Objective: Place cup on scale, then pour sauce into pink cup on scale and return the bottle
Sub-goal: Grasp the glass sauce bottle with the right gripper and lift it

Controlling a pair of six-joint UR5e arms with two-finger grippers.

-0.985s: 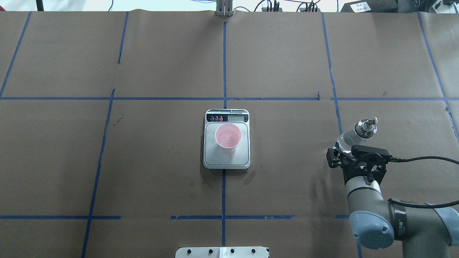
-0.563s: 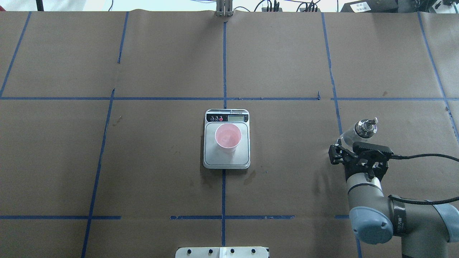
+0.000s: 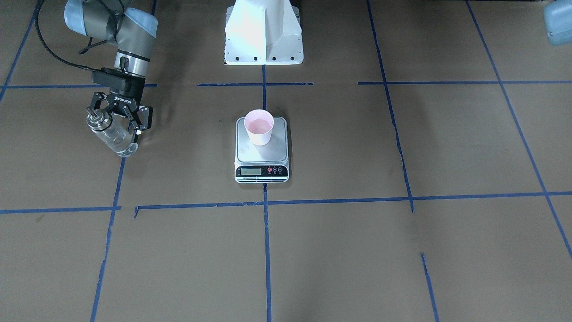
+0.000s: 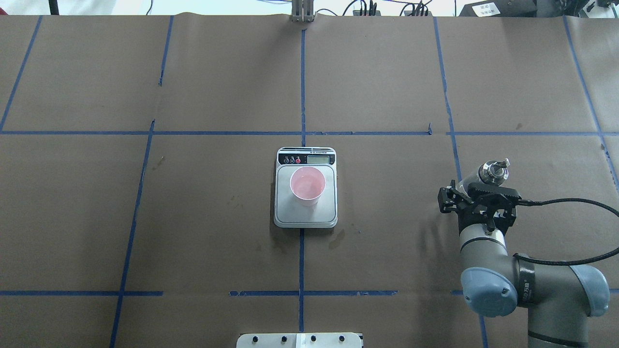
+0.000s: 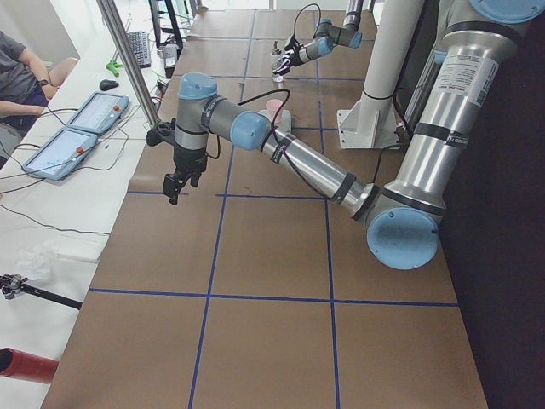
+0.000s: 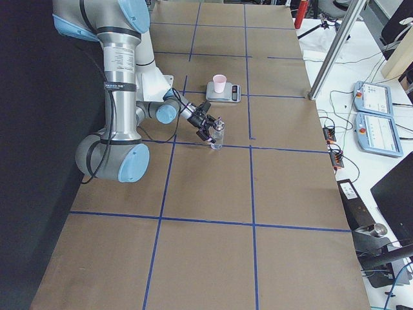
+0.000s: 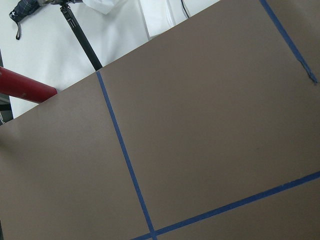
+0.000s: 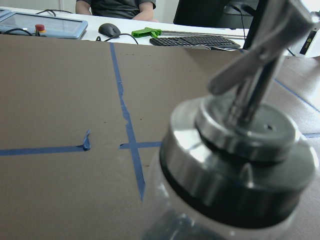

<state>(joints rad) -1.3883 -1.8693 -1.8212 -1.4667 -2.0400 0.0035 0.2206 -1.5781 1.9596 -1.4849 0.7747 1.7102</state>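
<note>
The pale pink cup (image 3: 258,127) stands on the silver scale (image 3: 278,151) at the table's middle, also in the overhead view (image 4: 307,186). The clear glass bottle (image 3: 117,139) with its silver cap and spout (image 4: 493,170) stands upright on the table at the robot's right. My right gripper (image 3: 117,127) is tilted, its fingers spread open on either side of the bottle. The cap fills the right wrist view (image 8: 235,160). My left gripper (image 5: 174,186) hangs over the table's far left end; it is open.
The white robot base (image 3: 263,36) stands behind the scale. Blue tape lines (image 4: 302,87) divide the brown paper table cover. Dark stains (image 4: 337,239) mark the paper in front of the scale. A desk with tablets (image 5: 85,128) runs along the far edge.
The right gripper has shifted slightly along the bottle, while the bottle's cap has stayed almost in place. Cup and scale have not moved.
</note>
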